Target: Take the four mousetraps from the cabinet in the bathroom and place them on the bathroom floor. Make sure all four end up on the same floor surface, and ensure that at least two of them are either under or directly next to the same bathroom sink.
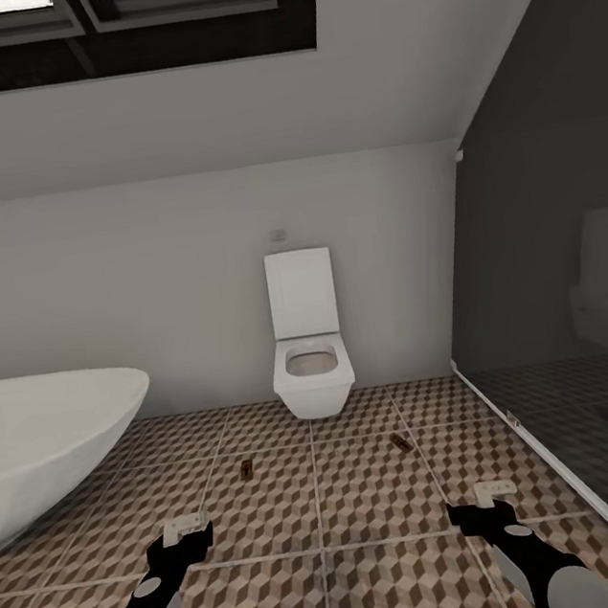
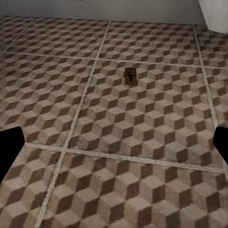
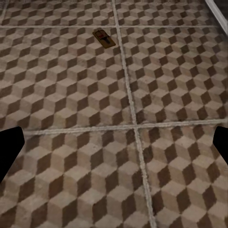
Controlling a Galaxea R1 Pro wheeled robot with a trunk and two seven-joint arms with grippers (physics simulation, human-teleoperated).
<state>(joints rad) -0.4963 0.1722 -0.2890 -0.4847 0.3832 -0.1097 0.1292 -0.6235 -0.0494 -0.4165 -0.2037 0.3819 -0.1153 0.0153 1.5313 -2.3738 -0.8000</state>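
Two mousetraps lie flat on the cube-patterned bathroom floor (image 1: 314, 515) in front of the toilet. The left mousetrap (image 1: 247, 467) (image 2: 130, 76) is ahead of my left gripper (image 1: 186, 528), well apart from it. The right mousetrap (image 1: 400, 441) (image 3: 103, 38) lies ahead of my right gripper (image 1: 495, 492), angled beside a grout line. Both grippers hover low over the tiles, open and holding nothing; their dark fingertips (image 2: 9, 152) (image 3: 9, 154) stand wide apart in the wrist views. The cabinet and the sink are out of view.
A white oval bathtub (image 1: 44, 447) fills the left side. A white wall-hung toilet (image 1: 311, 361) stands at the back wall. A dark glass partition (image 1: 559, 326) with a floor rail closes off the right.
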